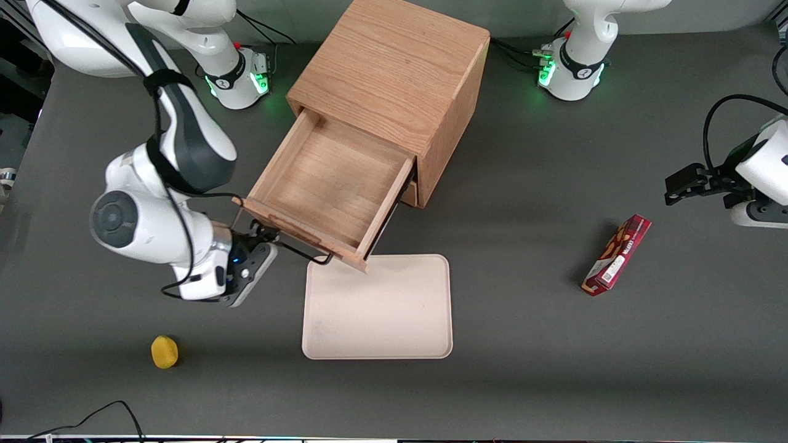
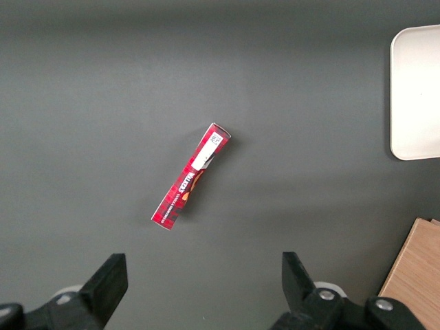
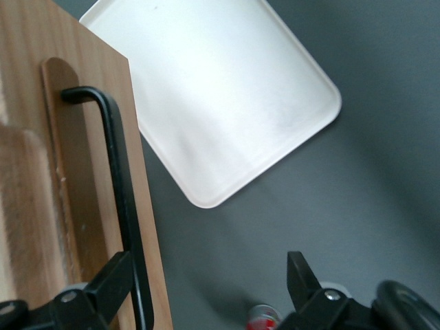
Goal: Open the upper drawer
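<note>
A wooden cabinet (image 1: 394, 80) sits at the upper middle of the front view on a dark grey desk (image 1: 523, 307). Its upper drawer (image 1: 326, 184) is pulled well out, its bare wooden floor showing. The gripper (image 1: 266, 237) sits at the drawer's black handle (image 1: 305, 252), fingers spread wide, one finger (image 3: 103, 285) touching the bar. A pale tray (image 1: 377, 307) lies just below the drawer front. A yellow ball (image 1: 164, 351) rests at lower left, a red box (image 1: 617, 255) at right.

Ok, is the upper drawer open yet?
Open: the upper drawer is pulled far out of the cabinet, its bare floor showing. The tool is at its handle.
</note>
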